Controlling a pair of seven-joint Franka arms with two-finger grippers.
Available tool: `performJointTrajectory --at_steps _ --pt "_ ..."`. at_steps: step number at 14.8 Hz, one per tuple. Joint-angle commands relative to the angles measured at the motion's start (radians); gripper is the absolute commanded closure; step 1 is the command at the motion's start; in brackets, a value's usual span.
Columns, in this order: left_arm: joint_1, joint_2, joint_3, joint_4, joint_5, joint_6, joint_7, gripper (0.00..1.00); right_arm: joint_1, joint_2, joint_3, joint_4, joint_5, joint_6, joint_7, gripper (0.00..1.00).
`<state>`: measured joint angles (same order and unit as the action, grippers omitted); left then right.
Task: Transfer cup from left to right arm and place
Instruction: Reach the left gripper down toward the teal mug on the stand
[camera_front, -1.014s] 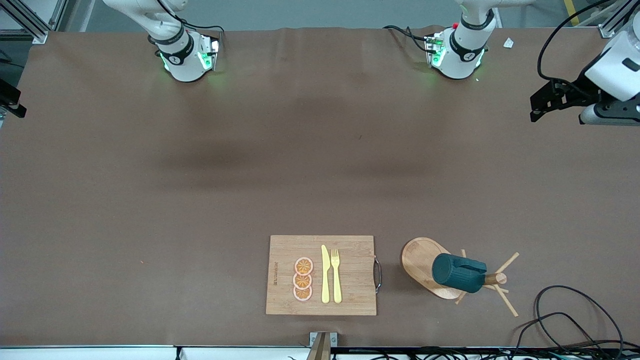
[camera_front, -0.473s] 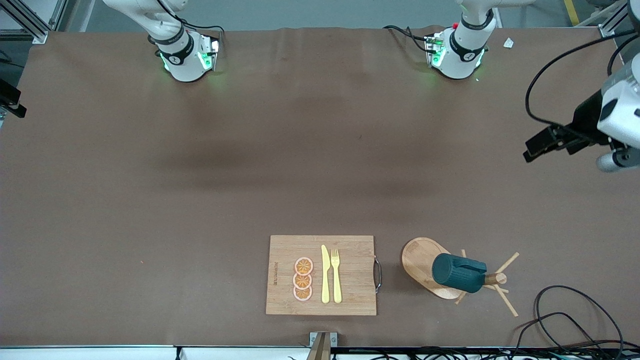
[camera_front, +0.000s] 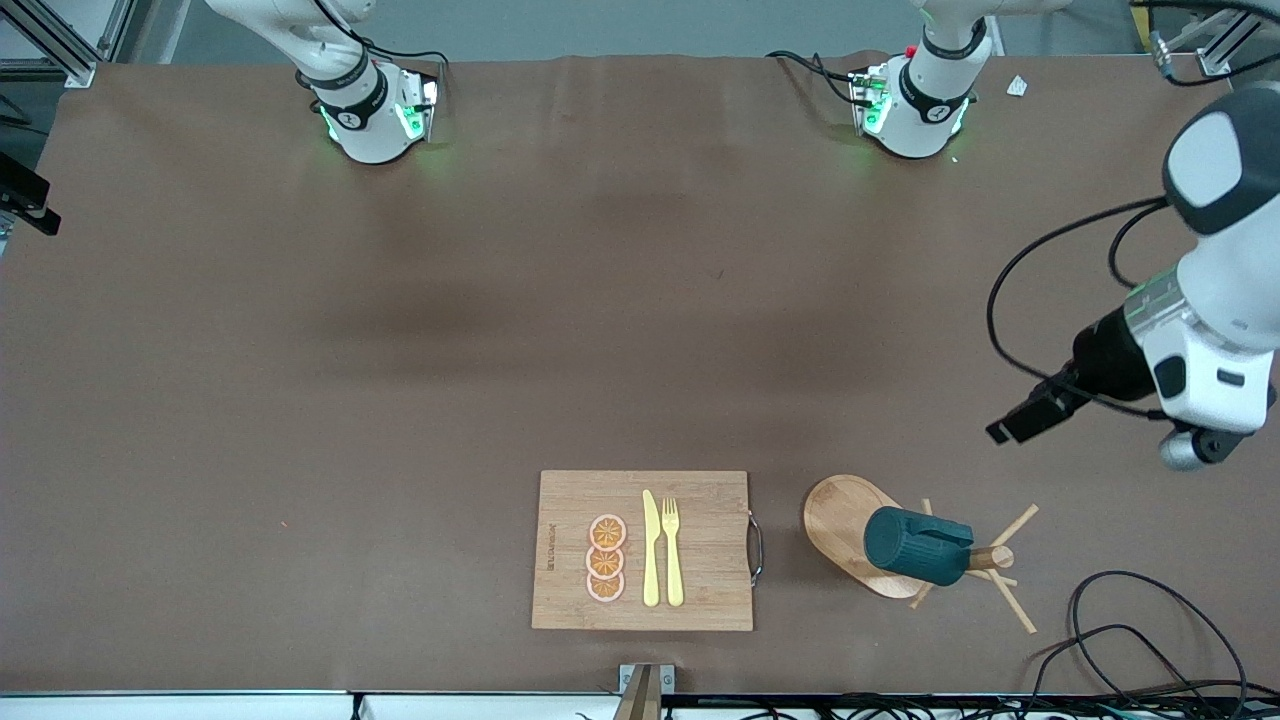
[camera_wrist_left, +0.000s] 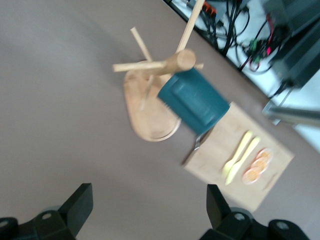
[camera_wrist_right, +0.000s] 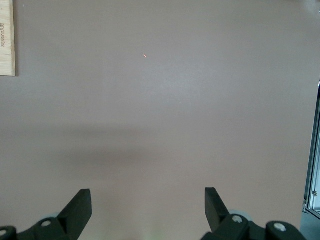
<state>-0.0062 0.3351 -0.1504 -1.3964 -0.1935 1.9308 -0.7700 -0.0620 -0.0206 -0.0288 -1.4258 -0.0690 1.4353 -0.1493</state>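
The dark teal cup (camera_front: 918, 546) hangs tilted on a peg of the wooden peg rack (camera_front: 835, 520), near the table edge closest to the front camera, toward the left arm's end. In the left wrist view the cup (camera_wrist_left: 195, 100) and the rack (camera_wrist_left: 150, 117) lie ahead of my left gripper (camera_wrist_left: 148, 210), which is open, empty and well apart from them. The left arm's wrist (camera_front: 1205, 350) hovers over the table by the left arm's end. My right gripper (camera_wrist_right: 148, 210) is open and empty over bare table; it just shows at the left edge of the front view.
A wooden cutting board (camera_front: 700, 500) lies beside the rack, toward the right arm's end, with three orange slices (camera_front: 606, 558), a yellow knife (camera_front: 651, 550) and a yellow fork (camera_front: 672, 550). Black cables (camera_front: 1130, 620) loop near the rack at the table corner.
The left arm has swung from the table's edge by its base toward the front camera, closer to the rack and cup. The cup, rack and board have not moved.
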Motion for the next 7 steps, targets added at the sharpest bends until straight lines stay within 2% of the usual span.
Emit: performJointTrajectory --at_steps 1,4,7 --pt "-0.003 0.071 0.0 0.034 -0.049 0.103 -0.121 0.0 -0.002 -0.002 0.007 0.001 0.001 -0.009 -0.01 0.0" --pt "-0.006 0.125 -0.001 0.031 -0.179 0.219 -0.256 0.0 -0.009 -0.001 0.007 -0.001 0.003 -0.006 -0.074 0.0" --pt "-0.026 0.162 -0.001 0.03 -0.204 0.296 -0.394 0.0 -0.013 0.007 0.003 -0.008 0.006 -0.007 -0.139 0.0"
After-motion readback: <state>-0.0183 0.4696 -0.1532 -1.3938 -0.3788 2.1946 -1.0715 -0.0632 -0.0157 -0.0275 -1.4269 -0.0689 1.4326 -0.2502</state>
